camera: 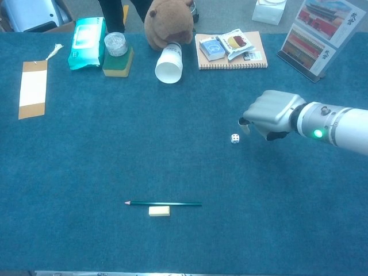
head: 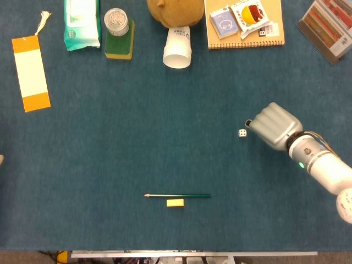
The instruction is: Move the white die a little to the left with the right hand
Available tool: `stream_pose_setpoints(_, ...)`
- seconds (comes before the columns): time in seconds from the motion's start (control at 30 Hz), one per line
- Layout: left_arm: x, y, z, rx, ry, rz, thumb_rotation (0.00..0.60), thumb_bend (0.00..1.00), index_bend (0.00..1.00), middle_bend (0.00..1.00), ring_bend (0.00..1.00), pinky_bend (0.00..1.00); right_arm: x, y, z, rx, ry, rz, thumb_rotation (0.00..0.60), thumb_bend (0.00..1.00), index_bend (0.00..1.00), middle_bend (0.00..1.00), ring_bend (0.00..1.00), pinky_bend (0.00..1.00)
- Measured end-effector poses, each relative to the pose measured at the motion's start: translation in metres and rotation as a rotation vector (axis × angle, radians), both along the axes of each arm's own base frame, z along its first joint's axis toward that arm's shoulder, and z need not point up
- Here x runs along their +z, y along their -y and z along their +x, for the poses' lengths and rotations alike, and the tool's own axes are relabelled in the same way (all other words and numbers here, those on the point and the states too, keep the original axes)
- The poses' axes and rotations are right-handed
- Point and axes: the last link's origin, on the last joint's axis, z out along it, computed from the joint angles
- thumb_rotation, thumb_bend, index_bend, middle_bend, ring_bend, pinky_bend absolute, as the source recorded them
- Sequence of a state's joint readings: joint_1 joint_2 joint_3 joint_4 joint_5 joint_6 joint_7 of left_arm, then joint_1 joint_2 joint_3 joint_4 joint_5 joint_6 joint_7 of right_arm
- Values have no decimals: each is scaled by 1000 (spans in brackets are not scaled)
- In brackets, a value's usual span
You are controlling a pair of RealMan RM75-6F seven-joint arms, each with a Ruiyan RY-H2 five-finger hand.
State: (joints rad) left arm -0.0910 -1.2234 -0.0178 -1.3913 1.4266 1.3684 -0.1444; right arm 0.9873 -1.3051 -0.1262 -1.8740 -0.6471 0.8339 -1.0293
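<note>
Right robot hand beside white die

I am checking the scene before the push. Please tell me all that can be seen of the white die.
The white die is a small white cube with dark pips, some reddish in the chest view. It lies flat on the blue table cloth, right of centre. The right hand is close on its right side; whether a fingertip touches it cannot be told.

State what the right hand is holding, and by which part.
Nothing. The right hand sits just right of the white die, fingers curled, with a gap between them; the die lies free on the table.
</note>
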Motion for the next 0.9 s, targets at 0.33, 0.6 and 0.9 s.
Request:
stream_pose_setpoints(0.33,-1,0,-3,12,8,1,600,168,256,45,13,213,-6,1,-5,-22,15,12,600,1000,354,1000,947,887)
stream_pose_setpoints(0.6,-1,2,-4,8,15,7,600,168,256,54,15,221,-14,2,-6,-23,34,31,600,1000,354,1000,947,887)
stream_pose_setpoints(0.9,0,4,-6,17,20,10,600,168,256,55,17,222,-19,4,-4,-15,64,31,600,1000,354,1000,947,887)
